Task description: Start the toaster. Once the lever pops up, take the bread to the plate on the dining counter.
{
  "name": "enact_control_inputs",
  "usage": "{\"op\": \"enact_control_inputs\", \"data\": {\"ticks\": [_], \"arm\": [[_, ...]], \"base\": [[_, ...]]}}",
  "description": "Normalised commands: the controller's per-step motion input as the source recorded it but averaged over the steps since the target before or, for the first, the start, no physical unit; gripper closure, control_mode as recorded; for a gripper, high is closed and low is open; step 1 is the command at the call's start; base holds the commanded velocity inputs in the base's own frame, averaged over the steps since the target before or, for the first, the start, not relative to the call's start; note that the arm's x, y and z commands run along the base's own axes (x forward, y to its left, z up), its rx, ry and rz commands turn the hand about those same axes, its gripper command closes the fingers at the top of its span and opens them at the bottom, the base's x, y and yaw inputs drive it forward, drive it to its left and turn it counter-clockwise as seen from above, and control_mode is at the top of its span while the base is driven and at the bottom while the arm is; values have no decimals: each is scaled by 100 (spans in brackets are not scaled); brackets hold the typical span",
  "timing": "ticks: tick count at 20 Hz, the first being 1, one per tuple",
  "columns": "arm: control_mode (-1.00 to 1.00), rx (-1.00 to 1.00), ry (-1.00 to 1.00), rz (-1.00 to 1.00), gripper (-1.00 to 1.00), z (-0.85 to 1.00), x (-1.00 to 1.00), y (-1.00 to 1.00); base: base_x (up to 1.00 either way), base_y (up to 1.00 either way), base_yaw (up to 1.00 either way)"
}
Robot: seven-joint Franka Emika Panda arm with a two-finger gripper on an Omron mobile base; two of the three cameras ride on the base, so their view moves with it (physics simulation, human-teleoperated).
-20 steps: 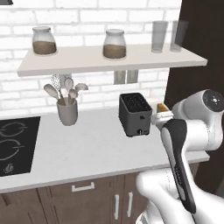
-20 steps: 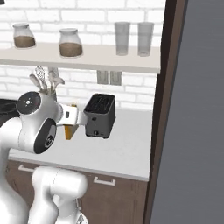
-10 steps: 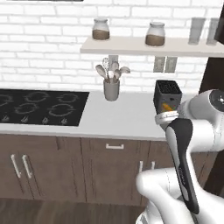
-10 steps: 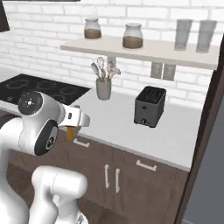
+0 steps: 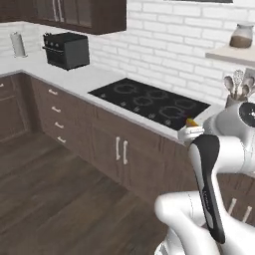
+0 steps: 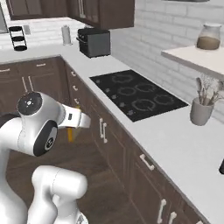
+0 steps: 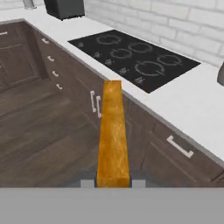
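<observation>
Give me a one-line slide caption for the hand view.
Pincer shut on the bread, held edge-on above the wood floor beside the black hob.

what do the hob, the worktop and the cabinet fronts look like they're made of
Hob: glossy black glass, apparently, with faint printed burner rings. Worktop: smooth matte white, perhaps stone or laminate; no grain visible. Cabinet fronts: dark brown wood look, with pale metal-like bar handles.
</observation>
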Motion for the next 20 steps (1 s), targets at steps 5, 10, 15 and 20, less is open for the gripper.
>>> {"op": "enact_control_inputs", "data": {"ticks": [5, 10, 15, 20], "arm": [[100, 0, 0, 0, 100, 0, 0, 0], [100, 0, 0, 0, 100, 0, 0, 0], [100, 0, 0, 0, 100, 0, 0, 0], [100, 0, 0, 0, 100, 0, 0, 0]], "base": [[-11, 0, 100], [-11, 0, 100], [-10, 0, 100], [-11, 0, 100]]}}
